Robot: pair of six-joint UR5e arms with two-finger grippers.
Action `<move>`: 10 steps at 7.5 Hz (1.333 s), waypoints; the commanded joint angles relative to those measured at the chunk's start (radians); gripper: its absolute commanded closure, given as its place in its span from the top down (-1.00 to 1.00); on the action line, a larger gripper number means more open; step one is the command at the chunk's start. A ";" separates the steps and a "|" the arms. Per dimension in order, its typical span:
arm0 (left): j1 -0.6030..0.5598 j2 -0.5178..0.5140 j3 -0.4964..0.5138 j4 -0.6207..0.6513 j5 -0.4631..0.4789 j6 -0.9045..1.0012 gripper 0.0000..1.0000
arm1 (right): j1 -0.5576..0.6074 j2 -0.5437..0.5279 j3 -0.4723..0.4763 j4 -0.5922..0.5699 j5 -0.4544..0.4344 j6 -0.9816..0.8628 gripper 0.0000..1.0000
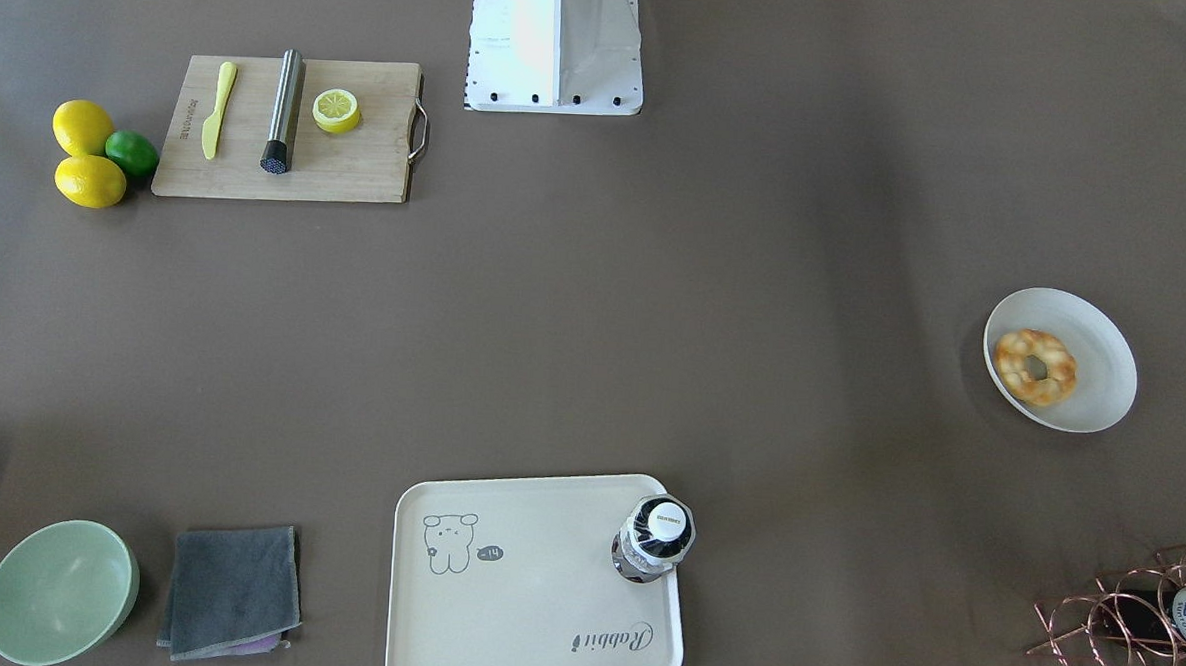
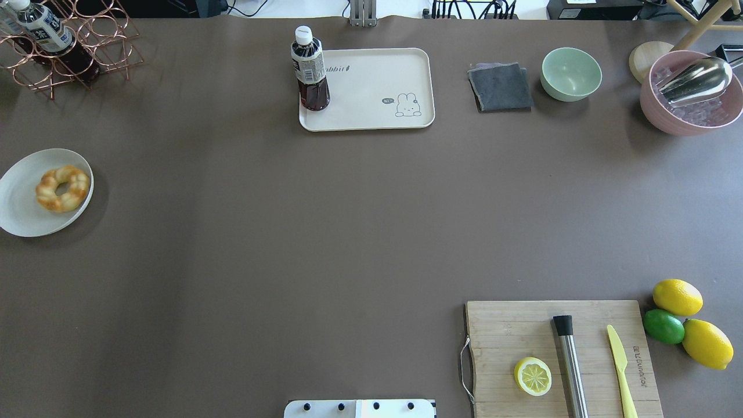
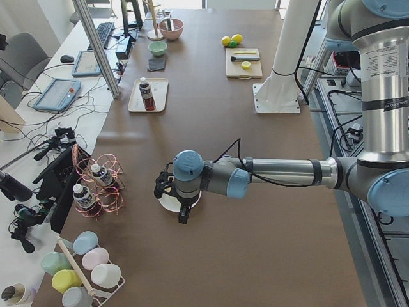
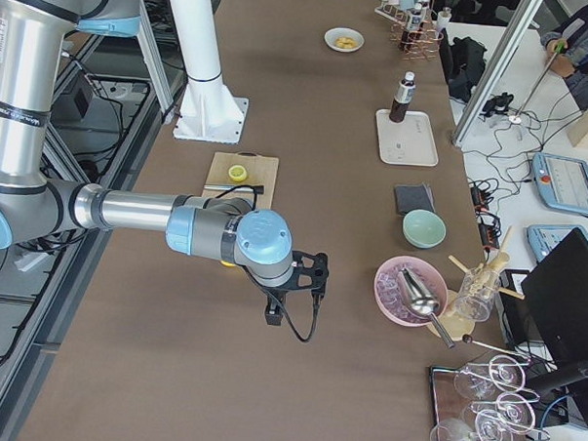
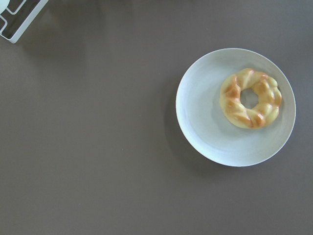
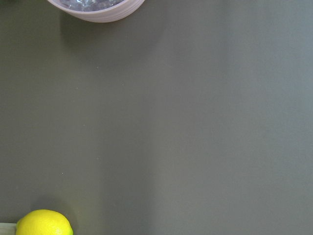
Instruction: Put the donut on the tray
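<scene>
The golden-brown braided donut point(image 1: 1035, 367) lies on a round white plate point(image 1: 1093, 345) on the robot's left side of the table; it also shows in the overhead view point(image 2: 62, 188) and the left wrist view point(image 5: 250, 98). The cream rabbit tray point(image 1: 531, 611) sits at the far middle edge point(image 2: 371, 81). My left gripper point(image 3: 161, 187) hangs above the plate and shows only in the exterior left view, and it is open. My right gripper point(image 4: 319, 272) hovers near the pink bowl, also open.
A dark drink bottle point(image 1: 656, 538) stands on the tray's corner. A cutting board point(image 1: 292, 130) holds a lemon half, a muddler and a knife, with lemons and a lime beside it. A green bowl point(image 1: 59, 590), a grey cloth point(image 1: 231, 589) and a copper rack point(image 1: 1130, 637) line the far edge.
</scene>
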 commanded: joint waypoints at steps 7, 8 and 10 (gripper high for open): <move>0.358 -0.172 0.454 -0.603 0.174 -0.431 0.66 | -0.022 -0.009 -0.001 0.001 0.063 -0.001 1.00; 0.358 -0.172 0.455 -0.603 0.172 -0.434 0.00 | -0.022 -0.009 0.000 0.001 0.063 0.001 1.00; 0.372 -0.176 0.448 -0.599 0.165 -0.488 -1.00 | -0.025 -0.009 0.002 0.001 0.080 0.024 1.00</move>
